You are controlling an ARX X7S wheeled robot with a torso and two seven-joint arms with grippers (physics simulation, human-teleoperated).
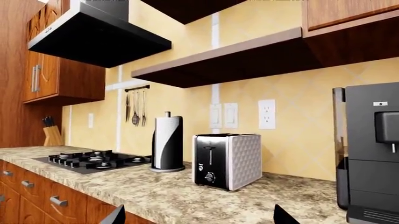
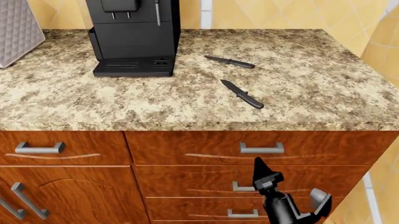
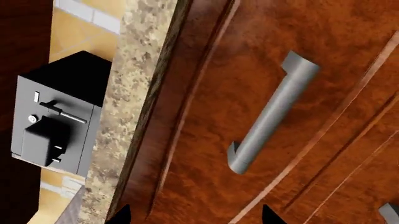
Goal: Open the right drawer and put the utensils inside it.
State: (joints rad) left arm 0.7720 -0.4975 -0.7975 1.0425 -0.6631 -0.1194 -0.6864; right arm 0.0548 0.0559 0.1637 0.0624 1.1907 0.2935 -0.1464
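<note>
Two black-handled knives, the utensils, lie on the speckled counter: one further back (image 2: 232, 61), one nearer the edge (image 2: 243, 94). Under them the right drawer (image 2: 206, 145) is shut, its silver bar handle (image 2: 262, 148) showing. My right gripper (image 2: 290, 184) hangs open in front of the drawer stack, a little below that handle. In the right wrist view the handle (image 3: 271, 116) is close ahead of the open right gripper (image 3: 194, 217), not between the tips. My left gripper (image 1: 199, 218) is open and empty over the counter edge; it is out of the head view.
A black coffee machine (image 2: 132, 35) stands on the counter left of the knives, a toaster (image 2: 18, 30) beyond it. Lower drawers with handles (image 2: 243, 186) sit behind my right gripper. A left drawer handle (image 2: 39, 148) and a tiled side wall (image 2: 380, 28) flank the area.
</note>
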